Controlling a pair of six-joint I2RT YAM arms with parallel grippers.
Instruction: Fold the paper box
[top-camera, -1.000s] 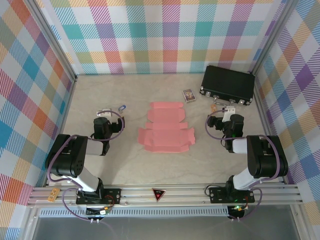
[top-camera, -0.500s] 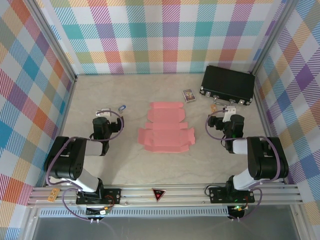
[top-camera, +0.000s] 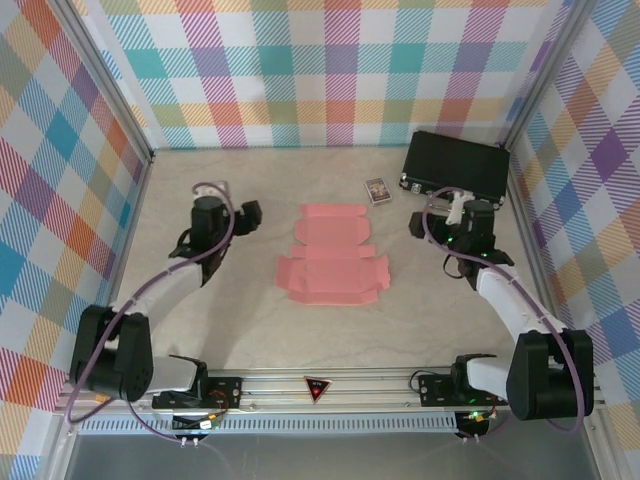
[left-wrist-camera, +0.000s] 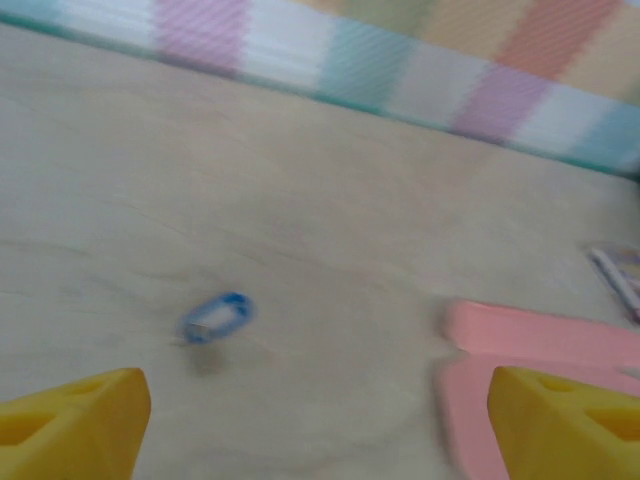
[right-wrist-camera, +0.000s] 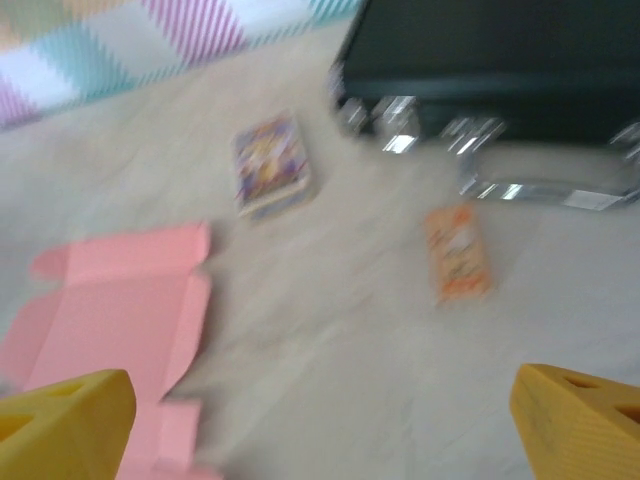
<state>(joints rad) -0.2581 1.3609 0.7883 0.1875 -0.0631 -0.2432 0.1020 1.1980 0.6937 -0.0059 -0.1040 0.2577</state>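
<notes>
Right now the paper box (top-camera: 330, 262) lies flat and unfolded at the middle of the table (top-camera: 250, 330) — a salmon-pink die-cut sheet with its flaps spread, between the two arms and touched by neither.

The left gripper (left-wrist-camera: 320, 430) hangs over the table to the left of the sheet. Its jaws stand wide apart with nothing between them, and its yellow fingertips (left-wrist-camera: 75, 420) sit at the two lower corners of the wrist view. A small blue clip (left-wrist-camera: 215, 315) lies on the bare surface ahead, nearer the left finger, and the sheet's pink edge shows beside the right one.

The right gripper (right-wrist-camera: 320, 425) is over the table on the sheet's right side, near the black case (top-camera: 457, 168) in the far right corner. It too is spread wide and holds nothing. Its wrist view is blurred, yet a small printed card (right-wrist-camera: 270, 165) shows beyond the sheet's far corner, and an orange tag (right-wrist-camera: 457, 252) lies just in front of the case — both apart from the pink sheet.
</notes>
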